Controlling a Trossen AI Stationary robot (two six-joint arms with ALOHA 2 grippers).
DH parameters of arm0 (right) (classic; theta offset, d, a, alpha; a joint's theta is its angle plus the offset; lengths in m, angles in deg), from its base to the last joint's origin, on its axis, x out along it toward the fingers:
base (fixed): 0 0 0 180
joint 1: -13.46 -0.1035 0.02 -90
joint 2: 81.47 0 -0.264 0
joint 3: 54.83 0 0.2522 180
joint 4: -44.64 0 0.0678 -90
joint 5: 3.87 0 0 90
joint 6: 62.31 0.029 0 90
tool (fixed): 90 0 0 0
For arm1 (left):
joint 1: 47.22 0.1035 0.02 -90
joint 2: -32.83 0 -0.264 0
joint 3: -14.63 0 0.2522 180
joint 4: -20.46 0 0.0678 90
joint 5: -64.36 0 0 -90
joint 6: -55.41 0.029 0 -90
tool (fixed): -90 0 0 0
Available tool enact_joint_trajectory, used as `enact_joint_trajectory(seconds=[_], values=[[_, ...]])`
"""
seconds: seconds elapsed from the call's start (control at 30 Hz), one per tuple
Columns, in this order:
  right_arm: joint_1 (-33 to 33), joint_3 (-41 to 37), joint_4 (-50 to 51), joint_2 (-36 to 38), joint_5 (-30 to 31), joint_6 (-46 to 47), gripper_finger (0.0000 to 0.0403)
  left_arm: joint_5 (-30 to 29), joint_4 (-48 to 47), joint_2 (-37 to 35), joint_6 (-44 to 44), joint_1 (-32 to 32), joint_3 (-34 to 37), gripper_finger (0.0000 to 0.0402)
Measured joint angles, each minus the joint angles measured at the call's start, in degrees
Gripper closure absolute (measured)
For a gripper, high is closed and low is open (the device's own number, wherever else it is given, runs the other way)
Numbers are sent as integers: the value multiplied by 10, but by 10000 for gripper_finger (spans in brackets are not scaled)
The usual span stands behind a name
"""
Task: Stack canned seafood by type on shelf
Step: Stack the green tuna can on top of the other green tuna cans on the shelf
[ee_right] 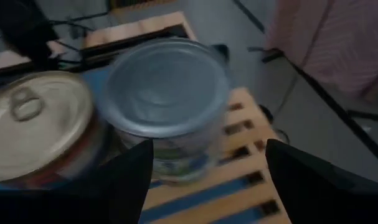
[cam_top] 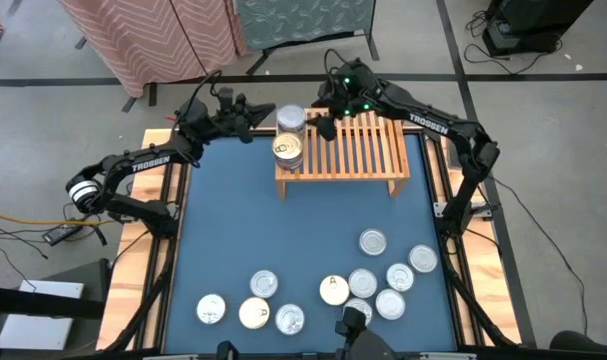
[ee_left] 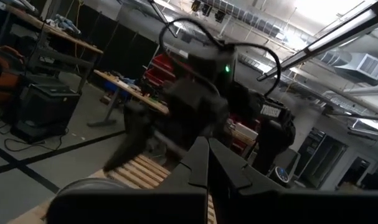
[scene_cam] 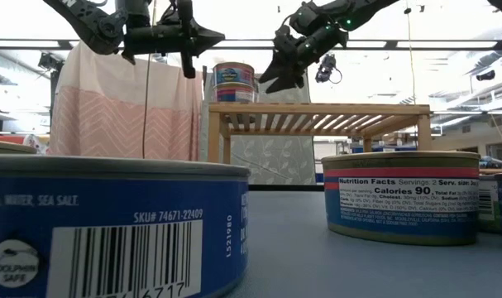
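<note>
Canned seafood is seen in two places: two stacks of tins stand at the left end of the low slatted wooden shelf point(cam_top: 348, 150), a silver-topped stack point(cam_top: 291, 121) at the far corner and a gold-topped stack point(cam_top: 287, 150) just in front of it, while about a dozen loose tins point(cam_top: 383, 275) lie scattered on the blue table mat point(cam_top: 233, 230) near the front edge. The right gripper point(cam_top: 323, 126) is held above the shelf just beside the silver-topped stack, its fingers spread wide around nothing; in its wrist view the silver lid point(ee_right: 167, 87) is framed between the two fingers. The left gripper point(cam_top: 251, 110) is held off the shelf's far left corner with its fingers shut and empty. A placing step appears to be just finished. For the next move, a loose tin matching one of the stacks would have to be fetched from the front of the mat.
</note>
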Motion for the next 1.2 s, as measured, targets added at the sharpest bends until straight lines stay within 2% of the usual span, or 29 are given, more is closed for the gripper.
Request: enact_joint_trajectory(seconds=[0.07, 0.17, 0.3, 0.4, 0.57, 0.67, 0.8, 0.9, 1.03, 1.1, 1.2], values=[[5, 0, 27, 8, 10, 1, 98, 4, -25, 0, 11, 0, 0, 397], [11, 0, 76, 32, -6, 0, 109, 25, -68, -13, 54, 0, 0, 398], [12, 0, 140, 79, -48, -21, 127, 49, -112, -48, 129, -8, 0, 400], [-4, 0, 195, 112, -91, -24, 144, 54, -156, -94, 155, -12, 0, 400], [-94, -4, 313, 152, -108, -32, 191, 53, -268, -182, 172, -21, -1, 400], [-167, -22, 341, 165, -105, -2, 217, 58, -339, -223, 164, -28, -1, 400], [-263, -60, 338, 168, -41, 67, 246, 62, -412, -261, 161, -43, -1, 400], [-325, -103, 342, 168, 51, 122, 281, 64, -451, -280, 150, -56, -1, 400], [-386, -177, 357, 168, 153, 231, 347, 63, -491, -293, 130, -78, -1, 400], [-404, -218, 349, 168, 172, 277, 384, 64, -511, -295, 130, -88, -1, 400], [-425, -271, 334, 167, 175, 340, 390, 58, -546, -296, 130, -100, -1, 400]])
